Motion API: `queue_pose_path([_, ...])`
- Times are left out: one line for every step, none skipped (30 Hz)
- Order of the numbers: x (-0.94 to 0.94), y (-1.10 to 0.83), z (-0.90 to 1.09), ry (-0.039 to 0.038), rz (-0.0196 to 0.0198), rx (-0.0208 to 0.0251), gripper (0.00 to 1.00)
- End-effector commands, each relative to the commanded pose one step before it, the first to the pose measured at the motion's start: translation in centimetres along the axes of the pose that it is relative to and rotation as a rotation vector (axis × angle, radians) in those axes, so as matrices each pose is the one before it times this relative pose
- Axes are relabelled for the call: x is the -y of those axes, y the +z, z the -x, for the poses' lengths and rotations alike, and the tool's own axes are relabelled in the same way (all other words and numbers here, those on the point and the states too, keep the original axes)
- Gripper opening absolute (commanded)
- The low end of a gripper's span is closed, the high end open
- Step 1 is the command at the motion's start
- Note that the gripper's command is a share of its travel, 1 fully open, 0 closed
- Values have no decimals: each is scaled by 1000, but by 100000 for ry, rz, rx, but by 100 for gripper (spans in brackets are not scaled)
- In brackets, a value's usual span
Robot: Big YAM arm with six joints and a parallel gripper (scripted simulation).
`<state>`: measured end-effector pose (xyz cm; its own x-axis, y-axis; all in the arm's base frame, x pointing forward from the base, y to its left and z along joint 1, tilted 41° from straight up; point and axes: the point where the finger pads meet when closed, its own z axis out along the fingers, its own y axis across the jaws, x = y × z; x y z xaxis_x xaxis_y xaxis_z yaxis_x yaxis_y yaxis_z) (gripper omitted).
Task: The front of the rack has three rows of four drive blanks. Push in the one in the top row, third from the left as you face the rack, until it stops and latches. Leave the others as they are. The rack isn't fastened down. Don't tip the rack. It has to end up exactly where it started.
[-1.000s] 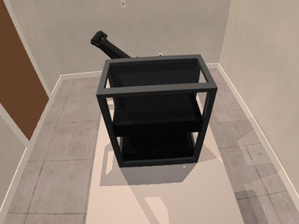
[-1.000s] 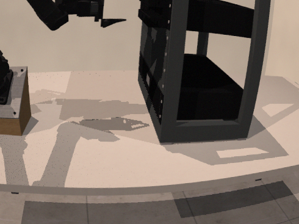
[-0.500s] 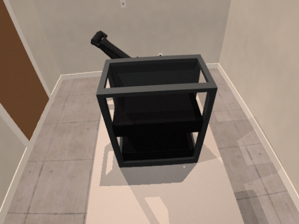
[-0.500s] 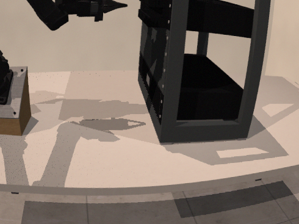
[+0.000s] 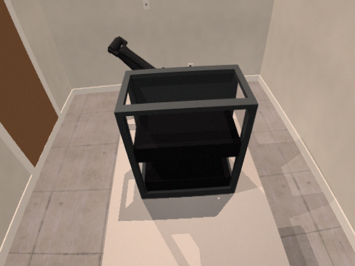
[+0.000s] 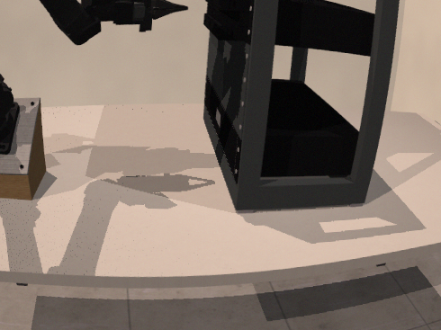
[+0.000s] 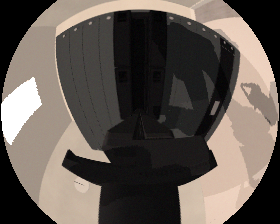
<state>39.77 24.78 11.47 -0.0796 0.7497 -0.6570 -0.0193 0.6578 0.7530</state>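
Top view: the dark rack (image 5: pixel 185 106) stands on the pale table (image 5: pixel 181 232), its open back toward the camera. Only the arm (image 5: pixel 124 53) shows, rising behind the rack at 11 o'clock; the gripper and the drive blanks are hidden.

Exterior view: the gripper (image 6: pixel 173 8) hangs at 9 o'clock from the rack's top front, jaws pressed together into a point, holding nothing and clear of the rack. The top-row blanks (image 6: pixel 225 15) jut slightly from the front face; the third one cannot be singled out.

Wrist view: the closed fingertips sit at centre, aimed at the rack's dark front at 12 o'clock, not touching it.
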Motion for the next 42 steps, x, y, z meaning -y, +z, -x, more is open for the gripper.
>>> queue_pose_path([-521, 975, 518, 154, 653, 2177, 0])
queue_pose_path([0, 0, 0, 0, 0, 0, 0])
queue_pose_path([0, 0, 0, 0, 0, 0, 0])
queue_pose_path([0, 0, 0, 0, 0, 0, 0])
queue_pose_path([0, 0, 0, 0, 0, 0, 0])
queue_pose_path([0, 0, 0, 0, 0, 0, 0])
queue_pose_path([0, 0, 0, 0, 0, 0, 0])
queue_pose_path([0, 0, 0, 0, 0, 0, 0])
queue_pose_path([0, 0, 0, 0, 0, 0, 0])
queue_pose_path([-117, -183, 16, -136, 20, -246, 0])
queue_pose_path([-418, -1237, -638, -1139, 641, -2507, 0])
queue_pose_path([-147, -531, 39, -359, -301, -241, 0])
queue_pose_path([-498, -549, 71, 62, -13, 5, 0])
queue_pose_path([-549, -606, 78, 459, -14, 6, 0])
queue_pose_path([-497, -548, 69, 436, -12, 6, 0])
queue_pose_path([-356, -391, 47, 326, -8, 4, 0])
queue_pose_path([0, 0, 0, 0, 0, 0, 0])
queue_pose_path([0, 0, 0, 0, 0, 0, 0])
queue_pose_path([-2452, 1003, 188, 4020, 2745, 2220, 0])
queue_pose_path([-35, -34, 4, 36, -1, 0, 0])
queue_pose_path([729, 62, -639, -1680, -1184, -954, 0])
queue_pose_path([758, 856, 796, -180, -1666, 1790, 0])
queue_pose_path([-2, 335, -17, -218, 110, -131, 0])
queue_pose_path([26, 546, 10, -341, -4, 9, 0])
queue_pose_path([35, 741, 12, -439, -6, 12, 0])
queue_pose_path([43, 889, 15, -495, -8, 13, 0])
queue_pose_path([46, 966, 15, -171, -10, 13, 0])
queue_pose_path([43, 923, 14, -53, -11, 12, 0])
queue_pose_path([36, 778, 11, -42, -10, 9, 0])
queue_pose_path([27, 581, 9, -31, -8, 7, 0])
queue_pose_path([16, 359, 5, -18, -5, 4, 0])
queue_pose_path([8, 158, 3, -8, -2, 2, 0])
queue_pose_path([-5, 26, 6, 26, 25, 22, 0])
queue_pose_path([0, 0, 0, 0, 0, 0, 0])
queue_pose_path([0, 0, 0, 0, 0, 0, 0])
queue_pose_path([-49, -2144, -232, -65, 1974, -2291, 0])
queue_pose_path([7, 0, 20, 22, -55, 106, 0])
queue_pose_path([36, 0, -24, -135, -141, -82, 0])
queue_pose_path([-445, 409, -73, 586, 533, 451, 0])
queue_pose_path([-683, 685, -176, 913, 831, 702, 0])
queue_pose_path([-28, 65, -48, 23, 21, 18, 0])
queue_pose_path([354, -221, -56, -535, -487, -411, 0])
